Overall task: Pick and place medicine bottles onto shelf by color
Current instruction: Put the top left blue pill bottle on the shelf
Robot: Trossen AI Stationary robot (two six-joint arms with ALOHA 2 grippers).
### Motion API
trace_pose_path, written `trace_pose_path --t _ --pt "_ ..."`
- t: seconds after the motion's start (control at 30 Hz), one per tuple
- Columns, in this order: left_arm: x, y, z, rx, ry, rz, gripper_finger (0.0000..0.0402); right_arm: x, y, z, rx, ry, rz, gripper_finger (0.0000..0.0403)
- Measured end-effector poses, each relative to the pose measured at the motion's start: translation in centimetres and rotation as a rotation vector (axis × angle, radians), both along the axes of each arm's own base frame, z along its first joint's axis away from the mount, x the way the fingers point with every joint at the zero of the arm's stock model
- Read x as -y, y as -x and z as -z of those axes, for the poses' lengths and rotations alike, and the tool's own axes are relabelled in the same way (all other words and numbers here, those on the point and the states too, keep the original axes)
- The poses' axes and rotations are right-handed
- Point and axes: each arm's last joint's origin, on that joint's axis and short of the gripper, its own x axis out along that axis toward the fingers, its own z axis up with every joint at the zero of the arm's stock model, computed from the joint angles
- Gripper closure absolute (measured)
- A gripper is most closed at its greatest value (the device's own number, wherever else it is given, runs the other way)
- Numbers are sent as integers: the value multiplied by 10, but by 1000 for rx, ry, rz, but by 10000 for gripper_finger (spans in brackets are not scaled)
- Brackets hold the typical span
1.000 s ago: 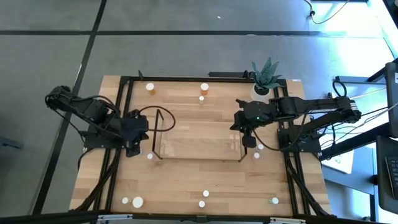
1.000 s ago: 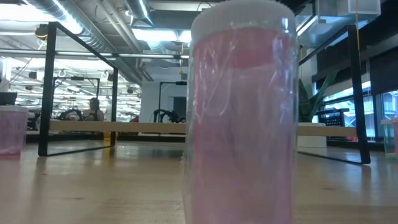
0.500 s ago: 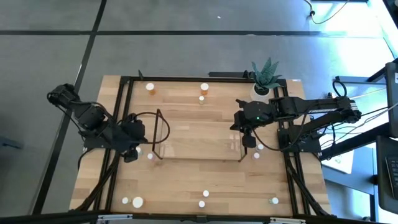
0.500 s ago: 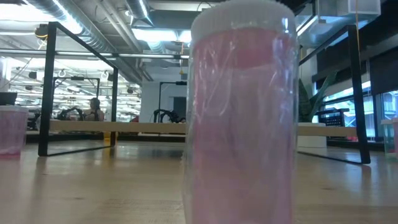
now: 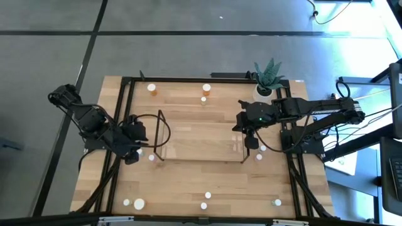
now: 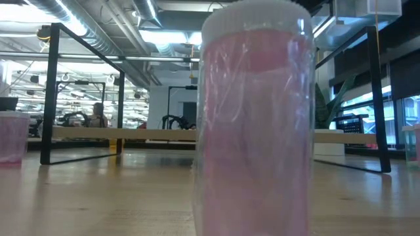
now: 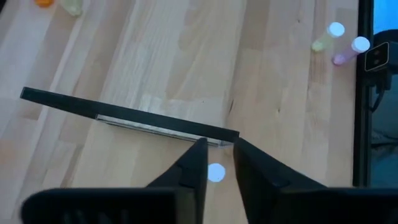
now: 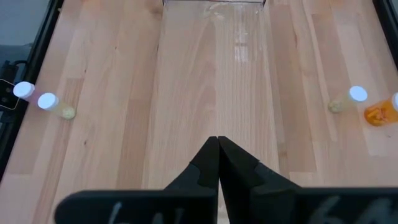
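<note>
The wooden shelf (image 5: 198,143) with black frame ends lies at the table's middle. My left gripper (image 5: 134,152) is open just off the shelf's left end. In the left wrist view its fingers (image 7: 216,163) stand on either side of a small white-capped bottle (image 7: 216,172) on the table below, which also shows in the high view (image 5: 151,158). I cannot tell whether they touch it. My right gripper (image 5: 251,142) is shut and empty over the shelf's right end, as its wrist view (image 8: 217,147) shows. A pinkish bottle (image 6: 256,118) fills the low view.
Orange bottles (image 5: 152,89) (image 5: 206,88) stand at the far side. Several small bottles stand along the near edge (image 5: 139,204) (image 5: 208,195) (image 5: 277,202), and two more by the shelf's right end (image 5: 259,156). A potted plant (image 5: 268,76) stands at the far right. Black frame rails (image 5: 119,113) run along both sides.
My left arm has barely moved. Its gripper has gone a little toward the near edge, off the shelf's left end and close to the small bottle. Bottles and shelf stay where they were.
</note>
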Motion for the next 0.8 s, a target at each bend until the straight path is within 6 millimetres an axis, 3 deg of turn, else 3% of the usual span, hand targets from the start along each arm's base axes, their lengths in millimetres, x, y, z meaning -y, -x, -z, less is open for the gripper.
trace_pose_path --t 0.4,0.8 --pt "5 4 4 -19 -15 41 236 0 0 0 0 -1 1 393" --pt "15 10 25 -122 65 27 226 0 0 0 0 0 0 393"
